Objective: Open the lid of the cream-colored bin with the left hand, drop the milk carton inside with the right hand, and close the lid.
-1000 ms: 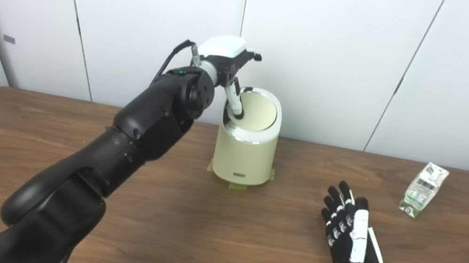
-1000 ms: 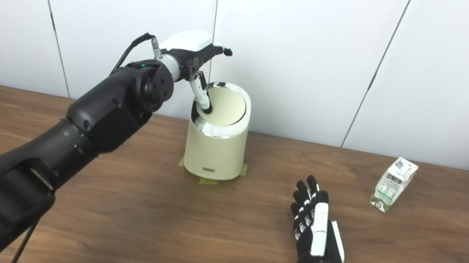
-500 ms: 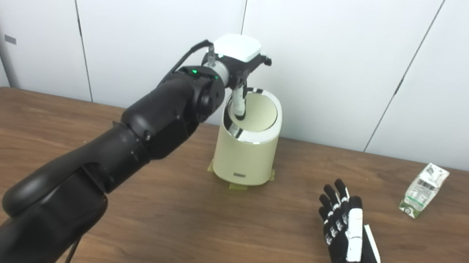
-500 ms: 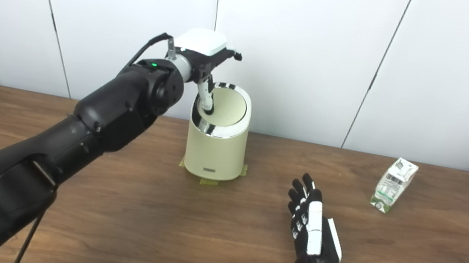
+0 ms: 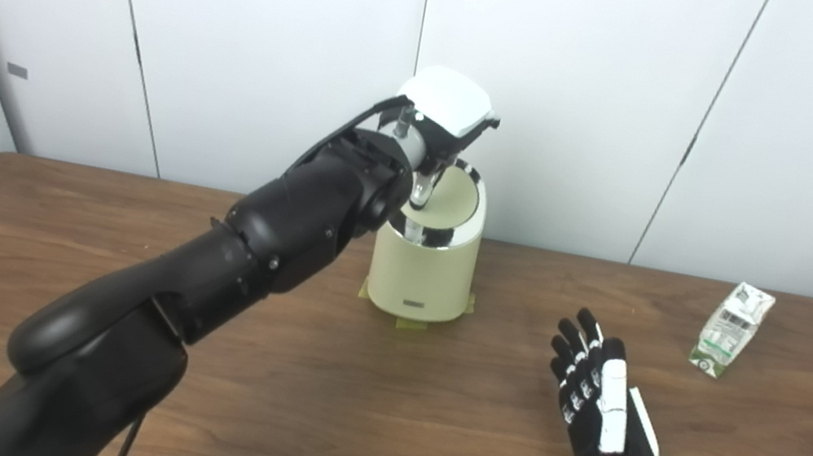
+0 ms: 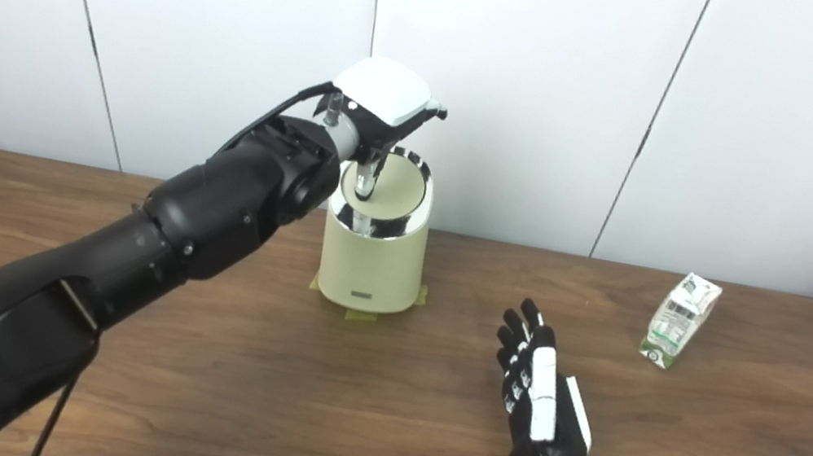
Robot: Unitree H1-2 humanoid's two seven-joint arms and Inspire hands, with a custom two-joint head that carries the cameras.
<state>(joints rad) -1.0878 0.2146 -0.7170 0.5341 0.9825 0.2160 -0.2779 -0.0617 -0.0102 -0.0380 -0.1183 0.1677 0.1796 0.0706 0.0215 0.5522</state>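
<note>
White wall panels behind brown table (image 5: pixel 315 378). Left eye view: left hand (image 5: pixel 442 114) over cream-colored bin (image 5: pixel 421 276), one finger pressing tilted lid (image 5: pixel 452 203); grip unclear. Right eye view: right hand (image 6: pixel 539 399) spread, empty; milk carton (image 6: pixel 679 319) untouched, well apart. Dropping, closing remain.

Left robot hand (image 5: pixel 444 114) moved right, the lid's tilt looking unchanged.

The bin (image 5: pixel 422 272) stands at the table's (image 5: pixel 342 415) far middle, near the wall. The left hand (image 5: pixel 444 114) is above its lid (image 5: pixel 448 200). The right hand (image 5: pixel 603 409) lies nearer, to the right. The milk carton (image 5: pixel 730 329) stands far right.
</note>
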